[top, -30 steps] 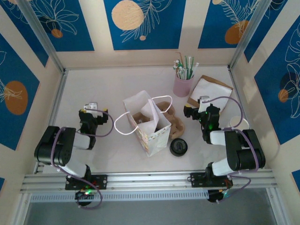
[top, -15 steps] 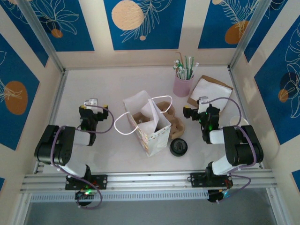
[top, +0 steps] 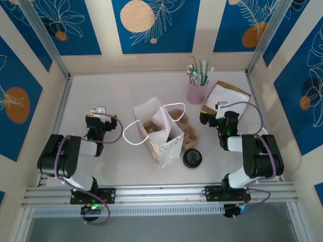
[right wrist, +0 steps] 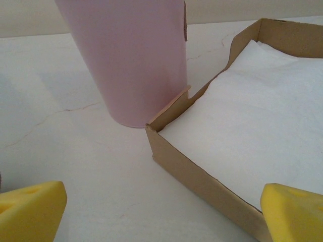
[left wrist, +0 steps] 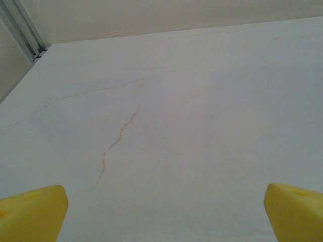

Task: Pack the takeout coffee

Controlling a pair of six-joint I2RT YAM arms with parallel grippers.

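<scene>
Yellow fingertips (left wrist: 30,214) of the left claw (top: 99,113) sit in the 2 bottom corners of its wrist view. They are spread wide, with nothing between them but bare, faintly veined white worktop (left wrist: 166,126). The right claw (top: 208,116) is just as wide and empty. Ahead of it stands the pink cup of straws (right wrist: 126,55). Just beside the cup's base is a corner of a cardboard tray (right wrist: 197,174) lined with white napkins (right wrist: 242,126).

From above, the takeout coffee (top: 258,130) shows as a white rim near the right edge of the frame, partly hidden by the right arm. At centre frame stands a white paper bag (top: 160,135), its small print too fine to read. A brown cup carrier (top: 191,132) sits at the bag's right and a round black lid (top: 192,158) at its lower right.
</scene>
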